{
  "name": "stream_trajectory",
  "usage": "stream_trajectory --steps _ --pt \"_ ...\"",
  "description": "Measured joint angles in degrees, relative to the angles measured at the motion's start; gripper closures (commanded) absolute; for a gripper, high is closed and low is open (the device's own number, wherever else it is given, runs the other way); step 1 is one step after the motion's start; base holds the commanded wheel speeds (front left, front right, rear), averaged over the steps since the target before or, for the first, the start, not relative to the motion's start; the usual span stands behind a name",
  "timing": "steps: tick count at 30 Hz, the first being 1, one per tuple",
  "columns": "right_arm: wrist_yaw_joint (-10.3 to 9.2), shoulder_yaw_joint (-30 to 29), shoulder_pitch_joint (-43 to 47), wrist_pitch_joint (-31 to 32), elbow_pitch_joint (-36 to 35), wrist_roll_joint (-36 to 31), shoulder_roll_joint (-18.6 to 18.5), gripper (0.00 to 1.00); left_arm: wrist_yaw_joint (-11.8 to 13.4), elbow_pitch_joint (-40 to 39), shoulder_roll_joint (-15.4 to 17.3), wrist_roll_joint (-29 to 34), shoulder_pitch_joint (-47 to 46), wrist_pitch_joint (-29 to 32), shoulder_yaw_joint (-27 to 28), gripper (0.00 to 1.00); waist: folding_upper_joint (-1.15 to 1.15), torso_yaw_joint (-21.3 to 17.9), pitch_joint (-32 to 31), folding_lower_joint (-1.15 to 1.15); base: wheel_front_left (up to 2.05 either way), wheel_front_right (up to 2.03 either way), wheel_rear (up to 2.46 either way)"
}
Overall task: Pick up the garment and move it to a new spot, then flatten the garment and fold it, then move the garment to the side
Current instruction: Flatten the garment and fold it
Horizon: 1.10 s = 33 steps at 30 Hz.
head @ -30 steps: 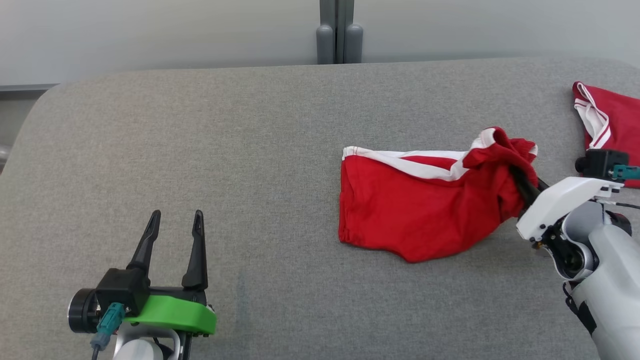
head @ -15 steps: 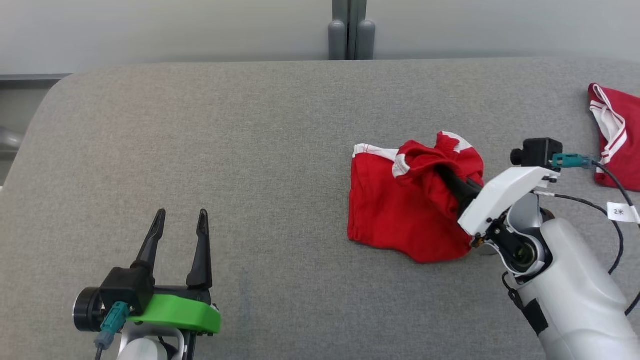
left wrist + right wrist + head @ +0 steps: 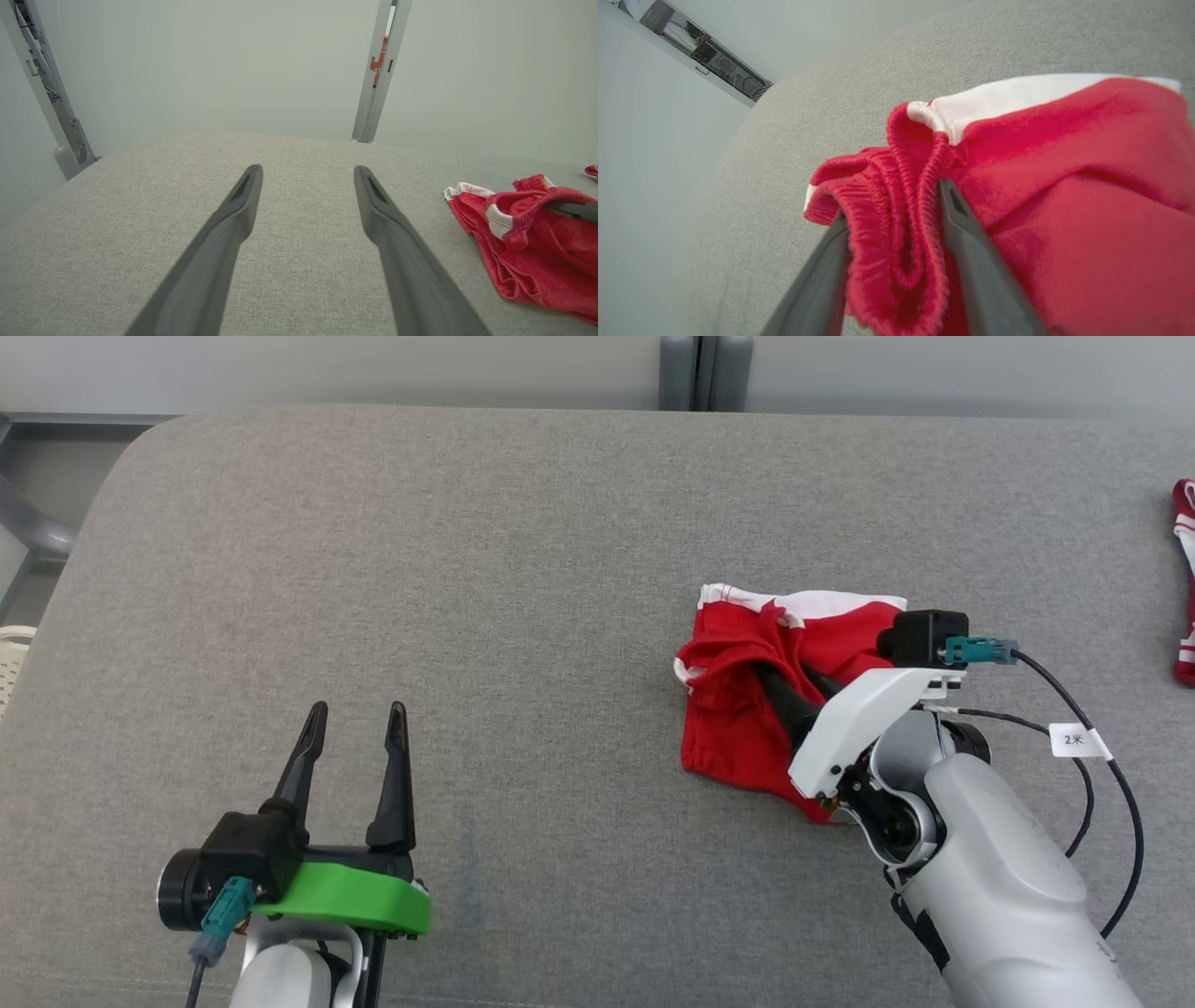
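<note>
The garment [image 3: 738,728] is a pair of red shorts with white trim, lying bunched and doubled over on the grey padded table [image 3: 467,569], right of centre. My right gripper [image 3: 784,677] lies over it, pointing up-left. In the right wrist view the right gripper [image 3: 893,200] has its fingers parted, and the ribbed waistband of the garment [image 3: 1064,186] sits loosely bunched between them. My left gripper [image 3: 358,709] is open and empty at the lower left, well away from the cloth. From the left wrist view the left gripper [image 3: 308,169] looks over bare table, with the garment [image 3: 537,252] to its right.
A second red and white garment [image 3: 1186,579] lies at the table's right edge. A black cable with a white tag [image 3: 1074,739] loops beside my right forearm. A grey post [image 3: 705,373] stands behind the table's far edge.
My right gripper has carried the garment's right end leftward over the rest, doubling it up, and its jaws have parted. The head view has shifted. The left gripper has stayed put.
</note>
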Motion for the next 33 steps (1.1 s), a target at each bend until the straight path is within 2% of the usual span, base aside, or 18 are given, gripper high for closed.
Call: stream_trajectory --steps 3,8,14,20,33 --pt "0.01 1.30 0.04 -4.03 -1.41 -1.57 -0.69 0.00 0.23 0.07 0.00 -0.04 0.00 0.00 0.19 0.00 0.00 0.12 0.03 0.00 0.00 0.00 0.00" --pt "0.01 2.65 0.64 -9.89 -5.31 -3.22 -4.85 0.00 0.24 0.03 -0.01 0.43 0.21 0.00 1.65 0.00 0.00 -0.74 -0.88 0.00 0.00 0.00 0.00" --pt "0.00 0.15 3.27 -15.01 -9.59 -3.75 -9.39 0.00 0.24 -0.35 -0.02 1.05 1.14 0.00 2.99 0.00 0.00 -2.42 -1.98 0.00 0.00 0.00 0.00" --pt "0.00 -3.65 7.59 -19.89 -13.40 -5.46 -12.22 0.00 0.15 -0.97 -0.02 2.07 1.82 -0.01 4.23 0.00 0.00 -4.06 -2.94 0.00 0.00 0.00 0.00" --pt "0.01 -8.91 19.28 -24.52 -20.71 -8.67 -11.77 0.00 -0.63 -1.68 -0.03 3.43 3.43 0.00 6.73 0.00 0.00 -6.20 -5.15 0.00 0.00 0.00 0.00"
